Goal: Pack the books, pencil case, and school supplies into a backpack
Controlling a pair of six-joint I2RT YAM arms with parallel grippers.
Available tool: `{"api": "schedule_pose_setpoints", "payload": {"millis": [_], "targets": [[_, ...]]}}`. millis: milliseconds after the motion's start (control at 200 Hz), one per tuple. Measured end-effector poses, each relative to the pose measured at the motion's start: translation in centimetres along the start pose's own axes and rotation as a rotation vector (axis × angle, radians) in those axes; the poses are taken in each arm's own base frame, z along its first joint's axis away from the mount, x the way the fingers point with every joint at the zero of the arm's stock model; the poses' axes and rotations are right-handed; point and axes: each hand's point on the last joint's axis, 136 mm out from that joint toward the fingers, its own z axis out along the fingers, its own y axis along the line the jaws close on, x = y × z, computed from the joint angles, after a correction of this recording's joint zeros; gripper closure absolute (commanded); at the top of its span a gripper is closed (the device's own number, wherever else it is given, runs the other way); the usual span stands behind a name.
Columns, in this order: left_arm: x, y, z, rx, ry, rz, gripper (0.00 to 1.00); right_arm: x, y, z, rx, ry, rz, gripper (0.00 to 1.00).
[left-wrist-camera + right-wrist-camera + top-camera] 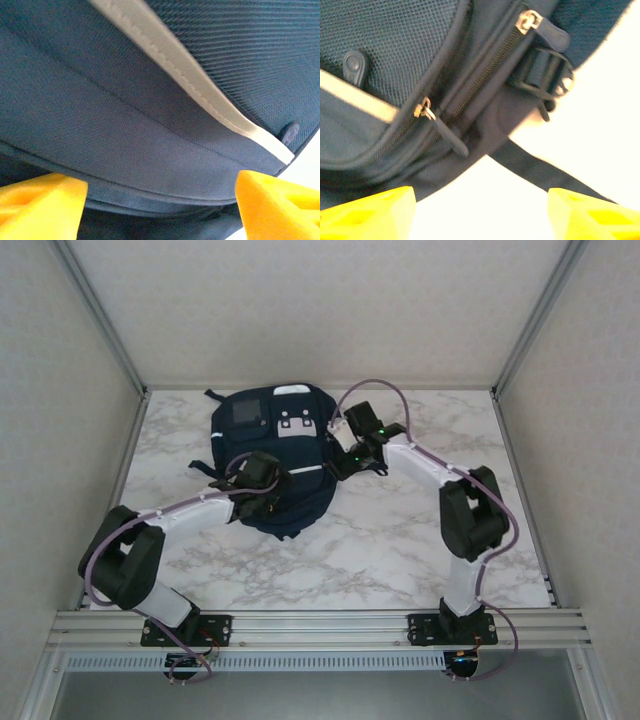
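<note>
The navy backpack [278, 420] lies flat on the marble table, with its white tabs and grey patch toward the far end. My left gripper [258, 480] hovers over its lower half. In the left wrist view this gripper [160, 202] is open, its orange fingers [40, 205] wide apart over blue fabric [125, 135] and a white stripe [200, 95]. My right gripper [345, 455] is at the bag's right edge. There it [480, 212] stands open, nothing between its yellow fingers [370, 215], just below a zipper pull [423, 110]. The books, pencil case and school supplies are out of view.
A dark strap [545, 172] trails from the backpack across the white tabletop beside the right gripper, near a buckle [545, 75] and a second zipper pull [530, 20]. Enclosure walls ring the table [400, 530]. Bare marble lies right of and in front of the bag.
</note>
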Motion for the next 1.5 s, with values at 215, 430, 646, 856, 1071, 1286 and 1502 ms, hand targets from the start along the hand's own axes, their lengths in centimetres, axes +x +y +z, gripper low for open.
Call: {"api": "schedule_pose_setpoints", "payload": {"millis": [215, 430, 646, 856, 1071, 1286, 1502], "targets": [[-4.2, -1.1, -4.6, -0.047, -0.176, 0.262, 0.0, 5.5, -5.9, -3.8, 0.258, -0.094, 0.192, 0.22], [-14.4, 0.0, -9.1, -0.179, -0.455, 0.433, 0.0, 15.7, -14.7, -4.2, 0.567, -0.086, 0.435, 0.22], [-18.6, 3.7, -9.1, -0.389, -0.546, 0.564, 0.0, 18.4, -17.3, -4.5, 0.681, -0.231, 0.557, 0.23], [-20.3, 7.3, -7.4, -0.555, -0.567, 0.63, 0.01, 16.0, -18.7, -5.5, 0.705, -0.393, 0.588, 0.15], [-21.0, 11.1, -5.4, -0.639, -0.644, 0.68, 0.03, 18.4, -17.5, -4.9, 0.673, -0.467, 0.609, 0.01], [-21.1, 12.7, -3.5, -0.469, -0.67, 0.709, 0.02, 17.9, -17.8, -5.3, 0.683, -0.511, 0.61, 0.01], [-20.6, 13.3, -3.1, -0.275, -0.726, 0.7, 0.0, 17.6, -17.9, -5.6, 0.686, -0.528, 0.609, 0.01]]}}
